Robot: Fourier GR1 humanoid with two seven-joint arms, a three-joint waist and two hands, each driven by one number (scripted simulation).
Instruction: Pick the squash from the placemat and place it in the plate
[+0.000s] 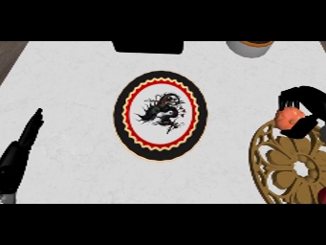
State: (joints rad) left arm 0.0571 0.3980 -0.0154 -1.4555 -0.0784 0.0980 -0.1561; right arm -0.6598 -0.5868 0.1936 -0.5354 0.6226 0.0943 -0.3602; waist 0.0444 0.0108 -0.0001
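No text, label, brand, number or sign can be read anywhere in the view. The round plate (160,115) at the middle of the surface (66,95) carries only a black, swirling figure with touches of red inside a red zigzag ring and a black rim; it forms no letters. The gold placemat (292,167) at the near right shows openwork only.

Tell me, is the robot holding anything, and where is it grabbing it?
Yes. The right hand is curled round the orange squash, fingers and thumb on opposite sides. The left hand holds nothing.
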